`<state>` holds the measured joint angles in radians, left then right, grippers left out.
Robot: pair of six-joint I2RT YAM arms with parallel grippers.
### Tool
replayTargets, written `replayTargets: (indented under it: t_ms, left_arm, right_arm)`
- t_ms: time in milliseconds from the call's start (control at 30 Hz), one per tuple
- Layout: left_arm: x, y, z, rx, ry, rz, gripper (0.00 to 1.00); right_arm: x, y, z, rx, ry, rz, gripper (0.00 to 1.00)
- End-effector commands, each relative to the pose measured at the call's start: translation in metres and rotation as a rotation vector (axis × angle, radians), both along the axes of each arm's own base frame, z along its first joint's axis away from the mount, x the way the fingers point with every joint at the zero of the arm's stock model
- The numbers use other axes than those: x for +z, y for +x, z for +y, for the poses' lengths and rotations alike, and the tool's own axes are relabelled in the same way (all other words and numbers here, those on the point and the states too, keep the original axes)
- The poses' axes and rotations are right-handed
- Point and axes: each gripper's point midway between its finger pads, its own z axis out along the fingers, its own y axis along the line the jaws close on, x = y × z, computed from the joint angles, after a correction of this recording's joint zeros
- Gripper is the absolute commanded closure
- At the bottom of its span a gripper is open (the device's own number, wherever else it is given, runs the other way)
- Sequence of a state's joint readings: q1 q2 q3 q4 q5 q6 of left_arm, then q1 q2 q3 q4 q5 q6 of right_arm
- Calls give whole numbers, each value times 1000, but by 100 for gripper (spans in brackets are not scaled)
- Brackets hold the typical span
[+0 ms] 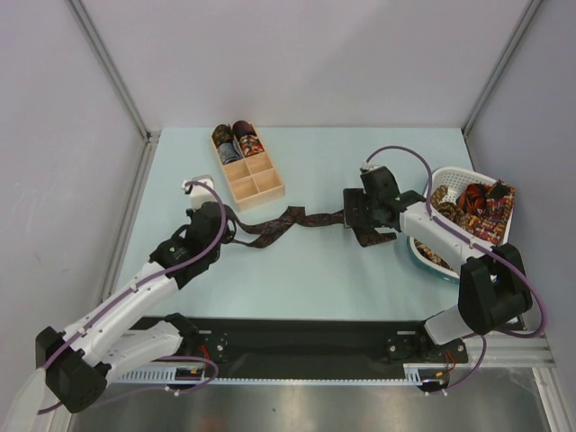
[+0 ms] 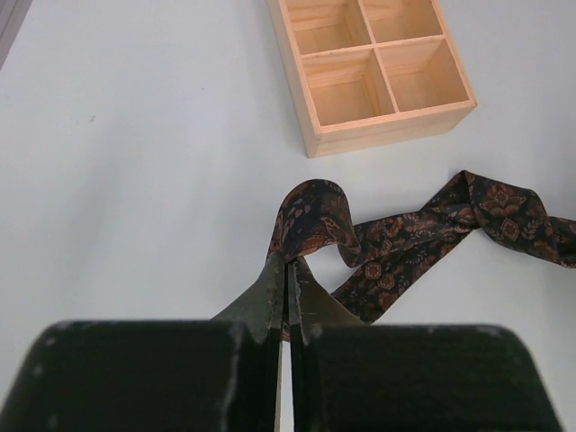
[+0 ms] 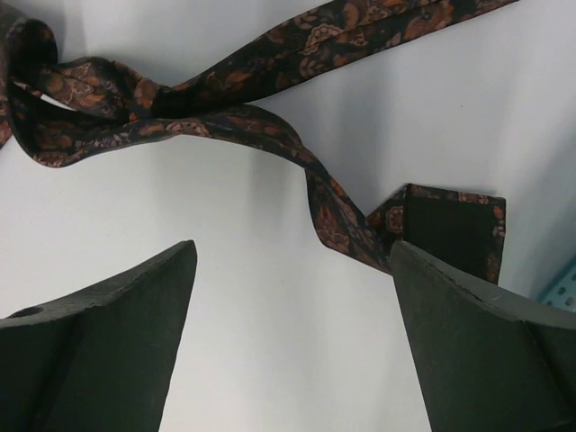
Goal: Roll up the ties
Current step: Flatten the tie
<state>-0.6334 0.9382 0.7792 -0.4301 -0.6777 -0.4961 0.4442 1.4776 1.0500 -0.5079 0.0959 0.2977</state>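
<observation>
Two rolls (image 1: 233, 140) already in box (image 1: 262, 192). Dark tie (image 1: 290, 222) strung across table (image 1: 342, 279), unrolled. One end pinched tight in left gripper (image 2: 288, 267); right gripper (image 3: 292, 256) wide apart, empty, above other end. More ties (image 1: 472, 205) waiting in basket (image 1: 450, 173).

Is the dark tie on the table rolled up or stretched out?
Stretched out: the tie lies twisted along the table, one end pinched in the left gripper.

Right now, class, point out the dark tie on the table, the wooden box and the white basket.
dark tie (image 1: 292, 216), top view, twisted middle stretch.
wooden box (image 2: 396, 126), left wrist view, near outer wall.
white basket (image 1: 461, 172), top view, far rim.
</observation>
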Motion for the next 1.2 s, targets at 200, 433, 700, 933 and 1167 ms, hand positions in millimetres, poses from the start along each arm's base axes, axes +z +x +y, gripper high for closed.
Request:
replayTargets:
  t_ms: [200,433,700,933,1167]
  left_arm:
    - [-16,-10,2,22,-84,-15,76]
    - [-19,-18,15,95,-139,-19,0]
    - [-32,-26,17,185,-327,72,0]
    - [-59,-29,19,226,-468,158,0]
    - [-85,-28,30,261,-457,264,0]
  right_arm:
    - [45,24,21,-232,189,-50,0]
    - [51,31,41,-575,319,-14,0]
    - [16,50,57,-782,343,108,0]
    - [-22,60,46,-904,319,131,0]
    - [-61,78,40,-896,282,149,14]
